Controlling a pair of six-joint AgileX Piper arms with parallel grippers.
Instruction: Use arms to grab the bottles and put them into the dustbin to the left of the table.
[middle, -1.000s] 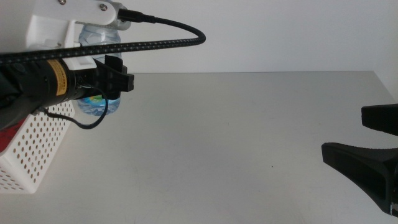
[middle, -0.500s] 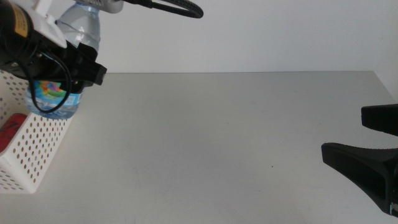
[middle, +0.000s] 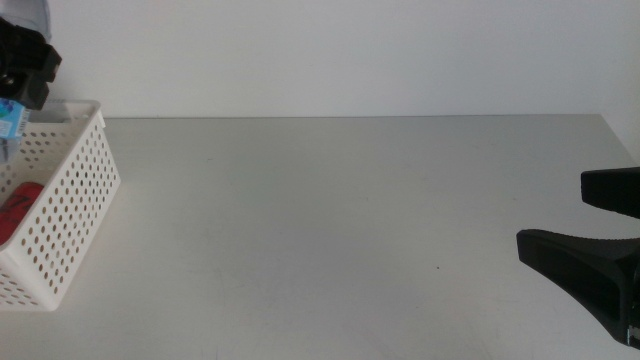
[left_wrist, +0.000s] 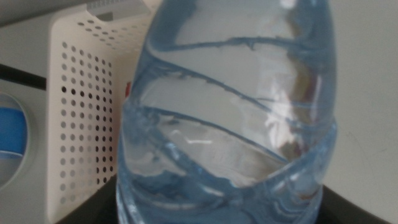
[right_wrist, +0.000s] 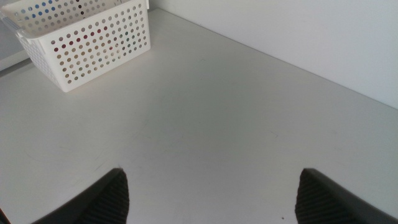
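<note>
My left gripper (middle: 24, 68) hangs at the far left edge of the middle view, over the white perforated dustbin (middle: 75, 190). It is shut on the clear water bottle (left_wrist: 230, 118), which fills the left wrist view. Only a sliver of the bottle's blue label (middle: 8, 120) shows in the middle view. A red can (middle: 20, 207) lies inside the dustbin. My right gripper (middle: 600, 235) waits at the right edge above the table (middle: 330, 220), open with nothing between its jaws. The right wrist view shows the dustbin (right_wrist: 93, 40) far across the table.
The dustbin's wall (left_wrist: 81, 112) shows behind the bottle in the left wrist view. A white wall rises behind the table's far edge (middle: 350, 117). The right arm's dark jaws take up the table's right side.
The left arm has carried the water bottle leftward from above the table's left part to over the dustbin, nearly out of the middle view. The right gripper has not moved.
</note>
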